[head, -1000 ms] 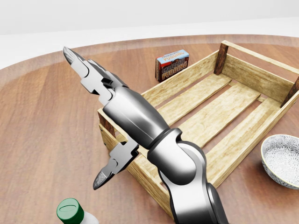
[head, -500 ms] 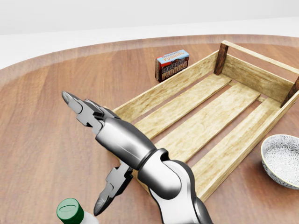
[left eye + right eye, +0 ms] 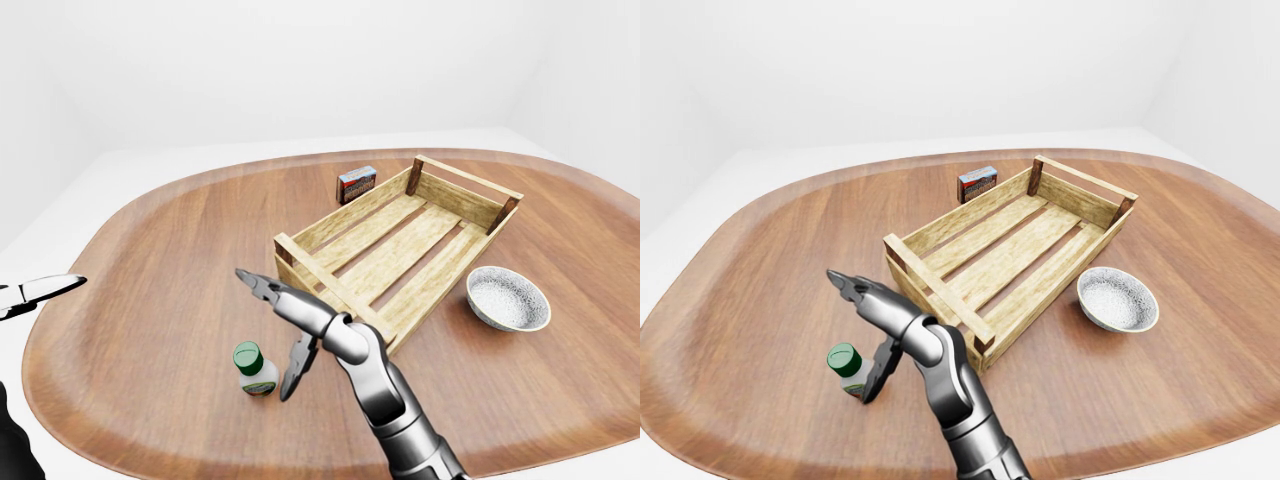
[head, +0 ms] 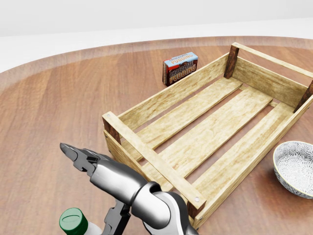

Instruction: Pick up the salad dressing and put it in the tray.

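Observation:
The salad dressing [image 3: 255,370] is a small white bottle with a green cap [image 4: 73,220], standing upright on the wooden table at the bottom left of the head view. My right hand [image 3: 274,332] is open just to the right of it, one finger [image 3: 256,285] stretched above and past the bottle and another finger [image 3: 295,368] pointing down beside it, not touching it. The tray [image 4: 146,154] is a slatted wooden crate, to the right of the bottle with nothing in it. My left hand [image 3: 38,292] shows only at the left edge of the left-eye view, fingers stretched out, far from the bottle.
A chocolate pudding box [image 4: 180,67] stands just beyond the tray's far left side. A patterned white bowl [image 3: 508,298] sits to the right of the tray. The round table's edge [image 3: 60,420] curves close by at lower left.
My right hand has dropped down and leftwards in the head view, from over the tray's near end to beside the bottle. The bottle, tray and camera have not moved.

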### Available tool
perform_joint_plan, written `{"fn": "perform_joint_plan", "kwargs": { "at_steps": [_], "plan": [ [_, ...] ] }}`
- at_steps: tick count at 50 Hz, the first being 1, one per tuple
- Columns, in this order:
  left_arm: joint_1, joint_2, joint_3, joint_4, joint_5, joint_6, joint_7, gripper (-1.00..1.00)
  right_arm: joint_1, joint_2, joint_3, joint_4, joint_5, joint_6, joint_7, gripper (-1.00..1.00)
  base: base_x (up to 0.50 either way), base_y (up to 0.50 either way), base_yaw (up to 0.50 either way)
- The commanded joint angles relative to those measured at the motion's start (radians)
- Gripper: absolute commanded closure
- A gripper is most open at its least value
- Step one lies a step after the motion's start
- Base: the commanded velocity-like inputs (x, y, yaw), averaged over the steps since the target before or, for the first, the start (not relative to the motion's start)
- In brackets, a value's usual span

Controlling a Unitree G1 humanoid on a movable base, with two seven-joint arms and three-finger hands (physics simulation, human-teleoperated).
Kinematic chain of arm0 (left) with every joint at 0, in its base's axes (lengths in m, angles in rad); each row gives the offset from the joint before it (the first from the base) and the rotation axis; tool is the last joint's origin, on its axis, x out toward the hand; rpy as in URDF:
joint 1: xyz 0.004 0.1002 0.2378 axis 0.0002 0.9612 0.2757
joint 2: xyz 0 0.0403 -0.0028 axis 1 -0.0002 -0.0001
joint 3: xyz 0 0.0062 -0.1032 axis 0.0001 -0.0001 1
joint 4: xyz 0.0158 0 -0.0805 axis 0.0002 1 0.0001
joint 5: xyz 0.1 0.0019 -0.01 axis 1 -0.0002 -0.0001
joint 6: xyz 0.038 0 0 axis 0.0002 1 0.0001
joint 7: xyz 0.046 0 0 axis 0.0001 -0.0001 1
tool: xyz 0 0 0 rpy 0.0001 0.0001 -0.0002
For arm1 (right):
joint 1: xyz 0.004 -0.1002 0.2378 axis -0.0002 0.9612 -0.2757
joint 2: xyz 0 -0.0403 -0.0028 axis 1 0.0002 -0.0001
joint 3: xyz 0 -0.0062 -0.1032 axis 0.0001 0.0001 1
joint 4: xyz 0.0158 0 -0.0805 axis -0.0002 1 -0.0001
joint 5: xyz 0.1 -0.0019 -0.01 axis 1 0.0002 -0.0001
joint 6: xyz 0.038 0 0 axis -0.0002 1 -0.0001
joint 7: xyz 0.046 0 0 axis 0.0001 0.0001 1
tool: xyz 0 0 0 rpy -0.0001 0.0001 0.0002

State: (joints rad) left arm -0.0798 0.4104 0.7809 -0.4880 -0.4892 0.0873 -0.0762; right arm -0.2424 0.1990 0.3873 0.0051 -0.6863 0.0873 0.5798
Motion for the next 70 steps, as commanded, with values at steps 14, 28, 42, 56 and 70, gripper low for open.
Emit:
{"fn": "perform_joint_plan", "kwargs": {
  "at_steps": [14,28,42,56,70],
  "plan": [
    [-0.002,0.000,-0.004,0.003,-0.001,0.000,0.000,-1.00,0.008,0.025,0.019,0.163,-0.020,0.000,0.005,-1.00,0.00,0.00,0.00],
    [-0.001,-0.002,-0.006,-0.002,-0.001,0.000,0.001,-1.00,-0.128,0.044,-0.072,0.483,-0.014,-0.084,-0.058,-1.00,0.00,0.00,0.00],
    [0.000,-0.004,-0.008,0.008,0.002,0.000,-0.006,-1.00,-0.192,0.123,-0.059,0.588,-0.040,-0.113,-0.025,-1.00,0.00,0.00,0.00],
    [0.005,-0.005,-0.004,0.013,-0.001,0.000,-0.012,-1.00,-0.317,0.150,-0.104,0.831,-0.039,-0.175,-0.059,-1.00,0.00,0.00,0.00],
    [0.005,-0.009,-0.009,0.017,0.000,0.000,-0.014,-1.00,-0.417,0.150,-0.165,1.011,-0.005,-0.175,-0.072,1.00,0.00,0.00,0.00]
  ]
}}
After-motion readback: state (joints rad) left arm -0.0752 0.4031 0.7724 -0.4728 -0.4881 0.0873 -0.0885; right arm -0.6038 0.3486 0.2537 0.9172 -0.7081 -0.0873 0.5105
